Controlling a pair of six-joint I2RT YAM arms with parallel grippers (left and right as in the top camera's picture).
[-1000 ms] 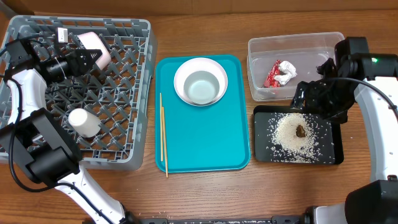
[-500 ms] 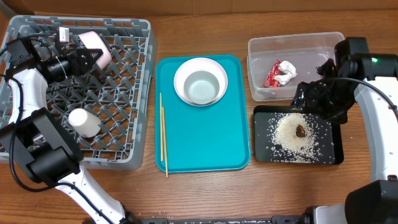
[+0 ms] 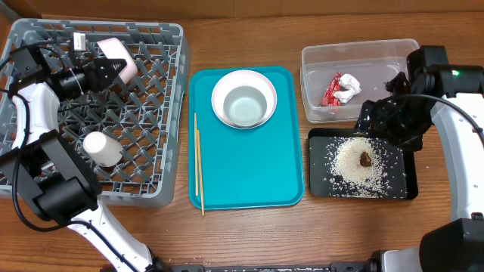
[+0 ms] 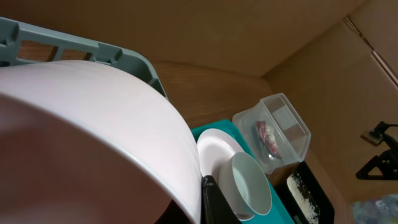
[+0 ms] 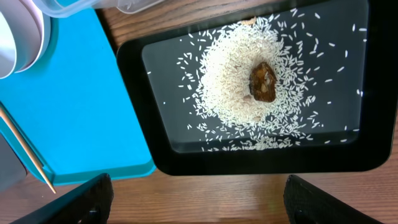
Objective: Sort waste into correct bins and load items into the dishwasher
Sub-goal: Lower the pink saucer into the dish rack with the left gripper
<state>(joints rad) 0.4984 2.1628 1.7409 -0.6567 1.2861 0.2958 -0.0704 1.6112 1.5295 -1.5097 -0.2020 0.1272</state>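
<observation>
My left gripper (image 3: pixel 100 72) is shut on the white round bowl (image 3: pixel 115 53), holding it on edge over the back of the grey dish rack (image 3: pixel 162 113). The bowl fills the lower left of the left wrist view (image 4: pixel 93 130). The small white cup (image 3: pixel 102 149) lies in the rack. The white bowl (image 3: pixel 243 98) and the chopsticks (image 3: pixel 198 162) rest on the teal tray (image 3: pixel 249 166). The red wrapper with white wad (image 3: pixel 339 88) lies in the clear tub (image 3: pixel 359 49). Rice with a brown lump (image 5: pixel 262 81) lies in the black tray (image 3: pixel 361 162). My right gripper (image 5: pixel 199 205) is open and empty above that tray.
The teal tray sits between the rack and the two bins. The chopsticks lie along its left rim, partly off it. A cardboard wall (image 4: pixel 280 31) stands behind the table. Bare wooden table (image 3: pixel 249 234) runs along the front.
The left gripper with the bowl has shifted very slightly over the rack. The right arm has not moved.
</observation>
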